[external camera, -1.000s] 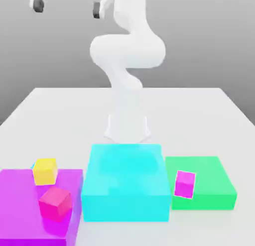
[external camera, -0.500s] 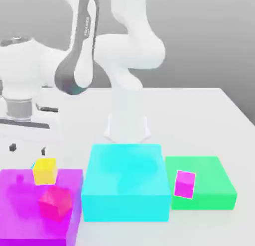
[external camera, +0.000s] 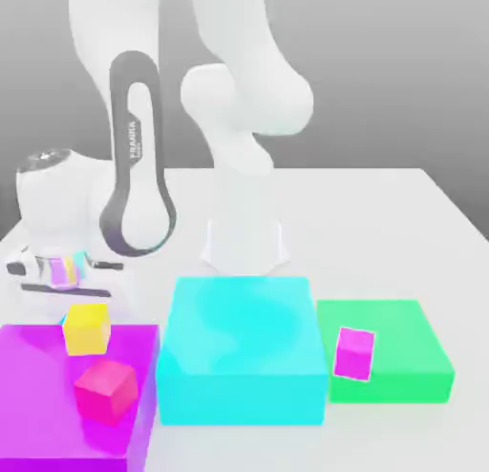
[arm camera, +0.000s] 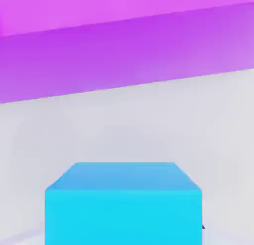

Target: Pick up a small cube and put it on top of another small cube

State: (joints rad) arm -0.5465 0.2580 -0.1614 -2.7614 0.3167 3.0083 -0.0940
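Cyan cube gripped near purple slab

Gripper [arm camera: 124,233] closed down to cube width, small cyan cube [arm camera: 124,216] held between the fingers near the purple slab [external camera: 57,389]. Small magenta cube [external camera: 354,354] is seen at the green block [external camera: 411,341], exterior view's right; whether it is supported by it cannot be told.

1. The exterior view looks down at a slant over the bench [external camera: 372,207], facing the arm's base [external camera: 244,248] and the bench's far edge; it stands back enough to take in both far corners.
2. The hand view looks from the hand towards the bench, very near the small cyan-blue cube [arm camera: 124,216].
3. Both share that cube and an edge of the big magenta slab [external camera: 43,403].
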